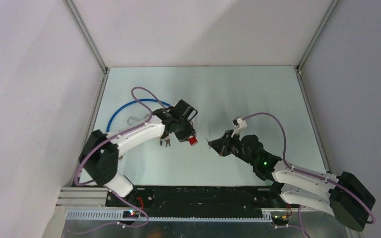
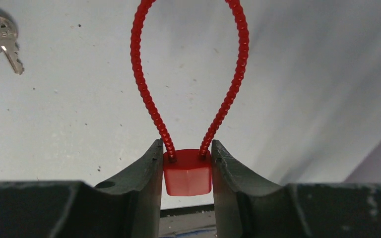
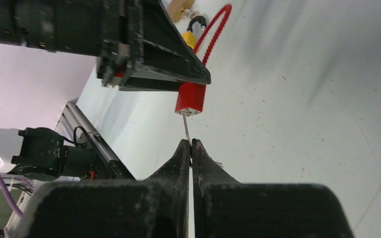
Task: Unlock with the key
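A red padlock (image 2: 187,173) with a red cable shackle (image 2: 144,89) is clamped by its body between the fingers of my left gripper (image 2: 184,146) and held above the table. In the top view the lock (image 1: 193,141) hangs at the left gripper (image 1: 187,133). My right gripper (image 3: 192,144) is shut on a thin metal key (image 3: 186,126). The blade points up at the lock's underside (image 3: 190,98), and its tip is still a little short of the keyhole face. In the top view the right gripper (image 1: 219,147) is just right of the lock.
A bunch of spare keys (image 2: 0,44) lies on the table left of the lock and also shows in the top view (image 1: 166,143). A blue cable loop (image 1: 124,111) lies at the back left. A yellow lock (image 3: 189,37) lies beyond the red one.
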Tool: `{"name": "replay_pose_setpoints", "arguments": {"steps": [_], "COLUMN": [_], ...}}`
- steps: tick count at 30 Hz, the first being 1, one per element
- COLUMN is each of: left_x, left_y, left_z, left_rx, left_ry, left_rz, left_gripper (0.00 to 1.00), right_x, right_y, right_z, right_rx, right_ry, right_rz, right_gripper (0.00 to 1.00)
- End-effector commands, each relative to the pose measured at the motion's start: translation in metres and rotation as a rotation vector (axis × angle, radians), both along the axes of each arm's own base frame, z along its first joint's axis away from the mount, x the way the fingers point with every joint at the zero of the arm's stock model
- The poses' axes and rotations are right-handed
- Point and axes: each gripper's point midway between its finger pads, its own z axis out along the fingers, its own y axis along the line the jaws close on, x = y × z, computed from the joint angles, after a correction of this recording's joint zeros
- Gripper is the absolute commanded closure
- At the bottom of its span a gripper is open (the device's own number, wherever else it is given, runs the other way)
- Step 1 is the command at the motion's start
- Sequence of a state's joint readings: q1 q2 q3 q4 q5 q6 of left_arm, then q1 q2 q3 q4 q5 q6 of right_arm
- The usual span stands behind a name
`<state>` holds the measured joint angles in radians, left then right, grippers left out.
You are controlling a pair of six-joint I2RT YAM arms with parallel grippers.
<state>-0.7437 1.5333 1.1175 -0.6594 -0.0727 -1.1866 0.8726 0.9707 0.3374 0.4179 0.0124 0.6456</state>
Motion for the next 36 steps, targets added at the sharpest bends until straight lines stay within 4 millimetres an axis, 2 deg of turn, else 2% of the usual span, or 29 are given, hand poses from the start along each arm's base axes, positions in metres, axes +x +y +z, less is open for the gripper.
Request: {"name": "replay_pose_setpoints", "arguments": {"steps": [1,4,7,11,16,21,30,34,36], "left_x": [0.002,0.0,-0.003,-0.004,0.0,0.004,0.013,0.013,0.01], "left_y": [0.0,0.0,0.002,0.005,0.013,0.021,0.029,0.032,0.035], "left_z": [-0.038,-0.056,-0.072,-0.084,-0.091,-0.097,-0.11,-0.117,-0.12], "left_rx": [0.06,0.087,0.112,0.129,0.149,0.163,0.198,0.204,0.203], "left_ry": [0.078,0.121,0.166,0.197,0.209,0.223,0.254,0.28,0.296], "left_rz": [0.018,0.018,0.021,0.027,0.048,0.065,0.082,0.089,0.096], "left_gripper": [0.86,0.76,0.71,0.62,0.38,0.36,0.37,0.44,0.52], "right_x": [0.007,0.007,0.008,0.009,0.009,0.01,0.009,0.009,0.008], "right_y": [-0.007,-0.008,-0.008,-0.008,-0.008,-0.008,-0.006,-0.005,-0.004], "right_z": [0.006,0.004,0.002,-0.001,0.0,-0.001,-0.002,-0.002,-0.002], "right_rx": [-0.032,-0.04,-0.041,-0.044,-0.041,-0.04,-0.035,-0.031,-0.031], "right_ry": [-0.02,-0.013,-0.008,0.001,0.002,0.004,0.012,0.013,0.015], "right_rz": [-0.043,-0.045,-0.042,-0.044,-0.044,-0.042,-0.038,-0.033,-0.026], "right_gripper": [1.0,1.0,1.0,1.0,1.0,1.0,1.0,1.0,1.0]}}
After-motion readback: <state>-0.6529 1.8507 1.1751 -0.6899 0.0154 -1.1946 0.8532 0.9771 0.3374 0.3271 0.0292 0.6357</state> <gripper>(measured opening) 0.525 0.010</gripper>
